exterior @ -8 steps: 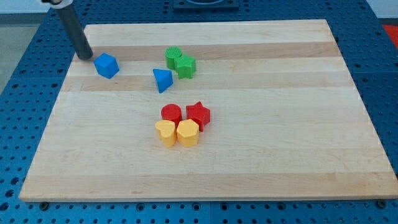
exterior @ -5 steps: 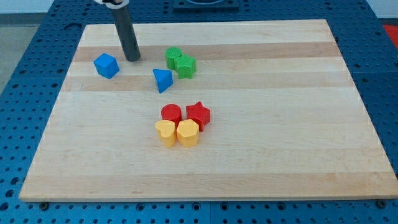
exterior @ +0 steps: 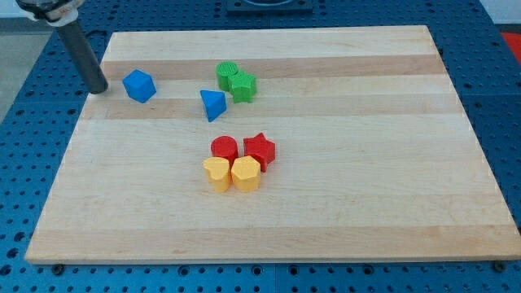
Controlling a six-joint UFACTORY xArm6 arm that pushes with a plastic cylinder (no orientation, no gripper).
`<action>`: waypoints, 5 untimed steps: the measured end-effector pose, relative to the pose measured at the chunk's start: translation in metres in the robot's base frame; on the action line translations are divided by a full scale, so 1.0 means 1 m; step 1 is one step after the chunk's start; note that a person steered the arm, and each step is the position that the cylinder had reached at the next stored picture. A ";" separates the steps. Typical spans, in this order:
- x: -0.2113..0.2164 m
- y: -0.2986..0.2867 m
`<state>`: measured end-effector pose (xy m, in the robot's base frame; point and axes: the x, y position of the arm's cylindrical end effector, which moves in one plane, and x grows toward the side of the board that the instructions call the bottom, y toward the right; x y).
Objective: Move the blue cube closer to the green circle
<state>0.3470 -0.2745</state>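
Note:
The blue cube [exterior: 140, 85] sits near the top left of the wooden board [exterior: 326, 212]. The green circle [exterior: 227, 74] lies to its right, touching a second green block [exterior: 242, 86]. My tip [exterior: 98, 88] rests at the board's left edge, just left of the blue cube with a small gap between them. The dark rod rises from it toward the view's top left.
A blue triangular block [exterior: 212, 104] lies between the cube and the green pair, a little lower. A red circle [exterior: 224, 150], a red star [exterior: 260, 150], a yellow heart [exterior: 216, 173] and a yellow hexagon [exterior: 246, 173] cluster at mid-board.
My tip moved from the upper right of the blue cube across to its left side. No block has moved.

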 end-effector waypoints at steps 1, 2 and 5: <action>0.007 0.053; 0.007 0.114; -0.027 0.068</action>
<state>0.3196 -0.2062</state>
